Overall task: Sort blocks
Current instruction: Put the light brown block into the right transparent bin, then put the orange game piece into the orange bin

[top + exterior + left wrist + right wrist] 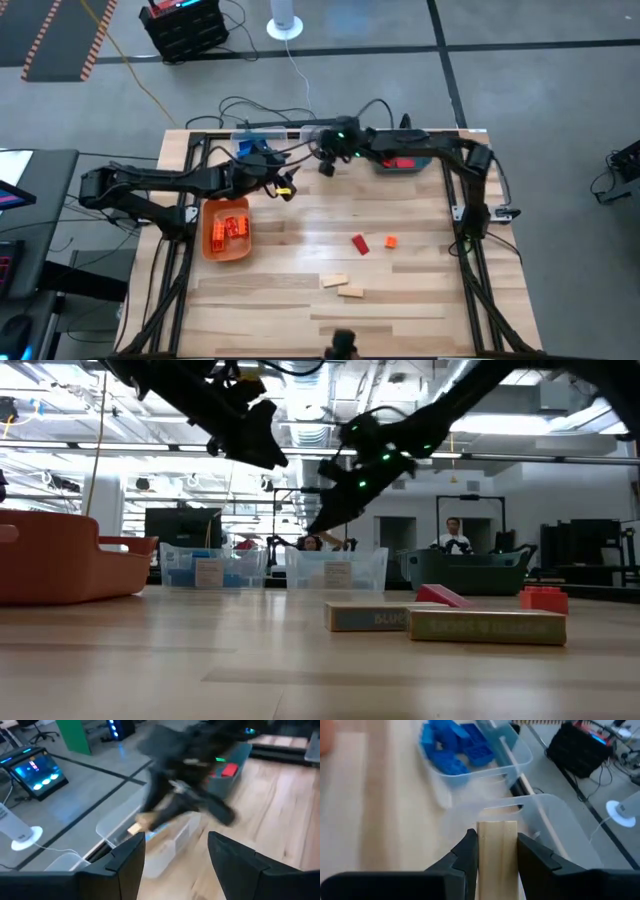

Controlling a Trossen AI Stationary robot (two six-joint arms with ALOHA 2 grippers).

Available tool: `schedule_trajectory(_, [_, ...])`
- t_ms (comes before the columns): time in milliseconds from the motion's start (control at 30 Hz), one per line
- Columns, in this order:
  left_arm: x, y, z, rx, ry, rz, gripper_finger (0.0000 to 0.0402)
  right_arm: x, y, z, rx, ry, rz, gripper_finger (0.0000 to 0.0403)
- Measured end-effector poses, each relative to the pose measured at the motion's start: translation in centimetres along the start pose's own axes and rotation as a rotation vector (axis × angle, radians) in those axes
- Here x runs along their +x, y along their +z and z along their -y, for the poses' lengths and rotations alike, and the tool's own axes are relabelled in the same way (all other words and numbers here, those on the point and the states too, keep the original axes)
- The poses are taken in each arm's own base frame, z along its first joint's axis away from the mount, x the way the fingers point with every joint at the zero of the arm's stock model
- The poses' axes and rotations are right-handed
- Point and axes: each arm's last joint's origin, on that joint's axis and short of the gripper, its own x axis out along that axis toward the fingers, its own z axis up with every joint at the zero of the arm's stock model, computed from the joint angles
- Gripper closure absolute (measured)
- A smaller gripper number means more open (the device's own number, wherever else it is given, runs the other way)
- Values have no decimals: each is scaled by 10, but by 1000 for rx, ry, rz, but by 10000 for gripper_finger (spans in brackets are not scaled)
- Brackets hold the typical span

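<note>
Tan wood block [496, 855] clamped in right end effector [496, 851], lower end hidden

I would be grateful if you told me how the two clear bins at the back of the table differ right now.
The clear bin with blue bricks is well filled, while the second clear bin shows tan wood inside from here. The right gripper, shut on a tan wooden block, hangs at the second bin's rim, not at the first bin's. Both are clear plastic and stand side by side.
</note>
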Motion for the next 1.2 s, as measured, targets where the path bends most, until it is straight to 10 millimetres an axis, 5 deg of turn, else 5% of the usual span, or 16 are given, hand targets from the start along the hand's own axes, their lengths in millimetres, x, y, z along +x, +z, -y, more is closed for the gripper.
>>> schedule_trajectory(300, [-1,-10,-1,63,11,-97,191,45,-3,28,30,13,-164,266])
schedule_trajectory(500, [-1,-13,-1,85,17,-118,191,45,-5,36,72,19,-229,222])
schedule_trajectory(733, [-1,-12,-1,80,19,-116,191,21,9,42,86,35,-241,181])
schedule_trajectory(867, [-2,-14,1,79,14,-127,191,-11,14,31,35,94,-333,178])
schedule_trajectory(967, [-3,-14,1,87,11,-131,191,-34,6,11,10,141,-359,180])
schedule_trajectory(1200, [-4,-22,0,87,18,-206,191,-83,-50,-58,18,221,-322,180])
